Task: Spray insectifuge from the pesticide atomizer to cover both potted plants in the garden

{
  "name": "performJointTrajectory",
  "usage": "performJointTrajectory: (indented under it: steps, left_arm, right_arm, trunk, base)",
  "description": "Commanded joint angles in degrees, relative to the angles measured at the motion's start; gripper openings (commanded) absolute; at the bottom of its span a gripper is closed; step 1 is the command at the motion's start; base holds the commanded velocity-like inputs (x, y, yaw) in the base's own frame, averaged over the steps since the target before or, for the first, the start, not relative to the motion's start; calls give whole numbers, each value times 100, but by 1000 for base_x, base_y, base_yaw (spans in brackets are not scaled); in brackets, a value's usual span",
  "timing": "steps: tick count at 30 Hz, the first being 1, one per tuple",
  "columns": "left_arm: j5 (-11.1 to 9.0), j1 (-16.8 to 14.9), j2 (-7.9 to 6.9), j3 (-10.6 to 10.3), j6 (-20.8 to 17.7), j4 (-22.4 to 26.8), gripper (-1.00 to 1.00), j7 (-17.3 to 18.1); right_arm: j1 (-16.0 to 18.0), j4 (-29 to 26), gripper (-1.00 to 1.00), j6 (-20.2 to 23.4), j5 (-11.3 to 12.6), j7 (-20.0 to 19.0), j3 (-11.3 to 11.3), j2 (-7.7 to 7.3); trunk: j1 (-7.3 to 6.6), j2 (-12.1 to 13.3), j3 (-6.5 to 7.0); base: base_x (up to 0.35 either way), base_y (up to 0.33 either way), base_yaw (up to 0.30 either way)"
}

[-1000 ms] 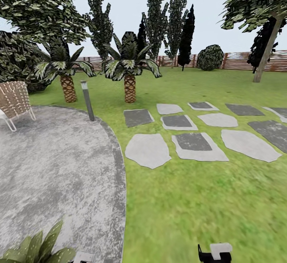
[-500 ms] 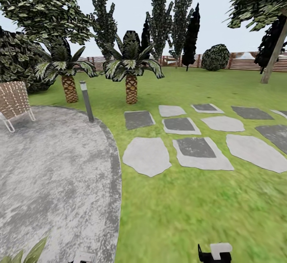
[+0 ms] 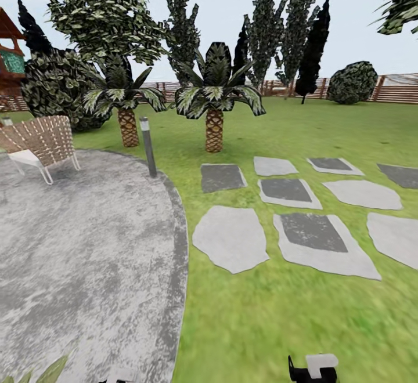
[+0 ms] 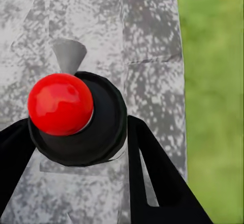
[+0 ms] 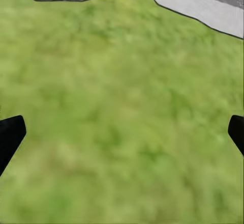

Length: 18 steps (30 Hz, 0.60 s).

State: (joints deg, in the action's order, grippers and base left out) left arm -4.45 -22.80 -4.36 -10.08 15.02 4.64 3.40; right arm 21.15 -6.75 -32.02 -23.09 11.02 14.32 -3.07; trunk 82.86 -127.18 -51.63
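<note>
In the left wrist view a black round cap with a red knob [image 4: 61, 104] sits tight between the two black fingers of my left gripper [image 4: 79, 130]; it looks like the top of the pesticide atomizer, held over the grey paving. In the right wrist view my right gripper [image 5: 122, 132] is spread wide over bare lawn with nothing between its fingers; its black and white body [image 3: 313, 368] shows low in the head view. A few broad green leaf tips of a potted plant [image 3: 51, 371] poke in at the head view's lower left corner.
The round mottled grey paving [image 3: 87, 244] lies to the left, with a wicker chair [image 3: 43, 139] and a short lamp post [image 3: 148, 146] at its far edge. Two palms [image 3: 213, 122] stand behind. Stepping stones [image 3: 232, 238] cross the lawn on the right. A wooden fence [image 3: 400, 87] closes the back.
The whole head view has swung left, so palms, stones and chair sit further right in the picture. A red-roofed structure has come in at the far left. The plant's leaves have mostly left the frame.
</note>
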Motion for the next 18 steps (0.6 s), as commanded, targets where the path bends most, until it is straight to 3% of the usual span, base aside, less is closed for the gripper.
performJointTrajectory:
  steps: [1,13,18]
  left_arm:
    - [-49,-6,-1,-36,19,-7,-100,20]
    - [-47,-6,-3,-38,19,-7,-100,20]
    - [-47,-6,-3,-38,19,-7,-100,20]
  right_arm:
    - [3,5,100,-14,-63,32,27,1]
    - [3,7,100,-14,-63,32,27,8]
    - [3,4,100,-14,-63,32,27,6]
  trunk:
    - [2,-2,-5]
    - [2,-2,-5]
    - [2,-2,-5]
  base:
    - [331,-52,276]
    - [338,-7,275]
    - [322,-109,103]
